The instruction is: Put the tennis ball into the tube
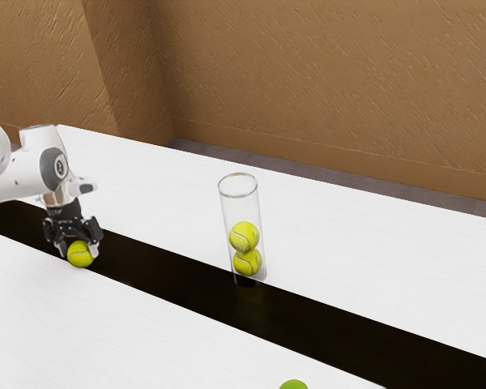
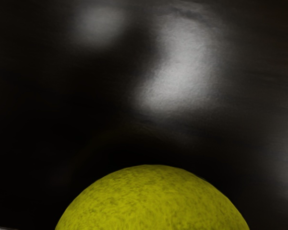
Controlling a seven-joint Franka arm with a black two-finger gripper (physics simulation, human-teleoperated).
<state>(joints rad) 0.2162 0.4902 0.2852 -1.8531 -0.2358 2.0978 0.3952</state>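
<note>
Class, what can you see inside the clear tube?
The clear tube holds an upper tennis ball above a lower tennis ball, whose very top the upper one hides.

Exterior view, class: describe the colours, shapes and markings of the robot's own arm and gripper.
The arm is glossy white, with smooth, rounded segments and a dark grey round cap bearing a small pale emblem. The gripper is mainly black, with an angular, jointed build.

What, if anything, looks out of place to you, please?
Nothing stands out: the tube stands upright holding two balls, and the gripper is at another ball. A green thing is cut off by the exterior view's lower edge.
</note>
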